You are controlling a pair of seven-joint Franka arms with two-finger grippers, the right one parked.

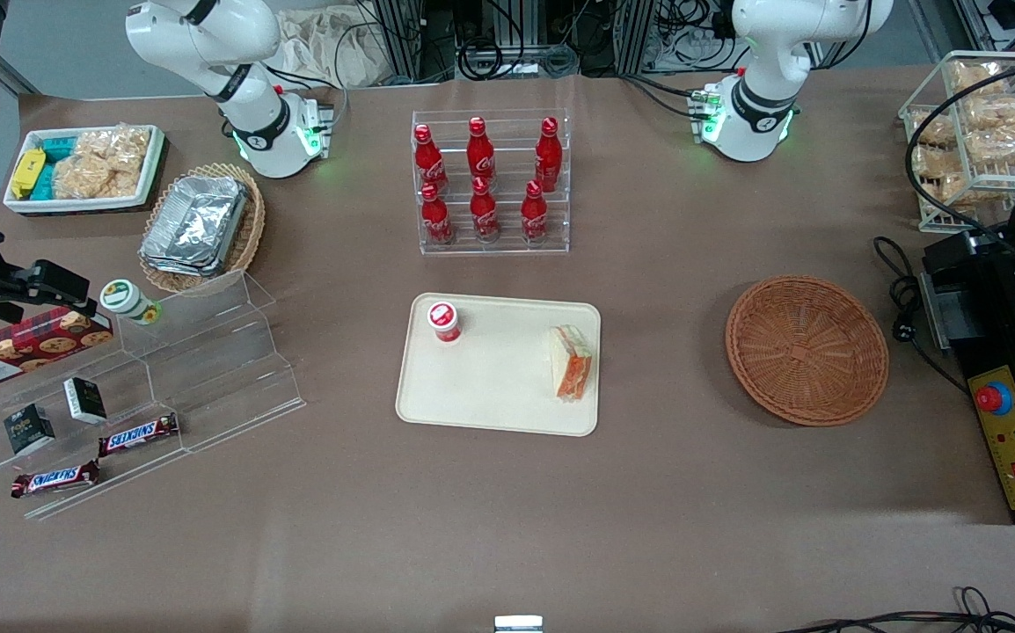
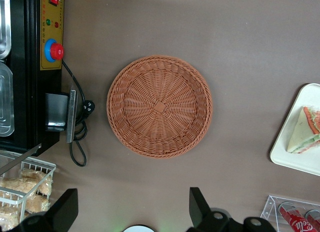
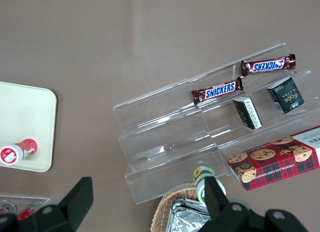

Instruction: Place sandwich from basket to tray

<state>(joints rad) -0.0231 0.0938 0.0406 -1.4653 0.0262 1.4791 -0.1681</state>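
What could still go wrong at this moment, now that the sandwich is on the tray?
1. The sandwich stands on edge close to the tray rim; a bump might tip it off.
2. The open end effector hangs high above the empty basket, near a wire rack of snacks, which it might clip when retreating.
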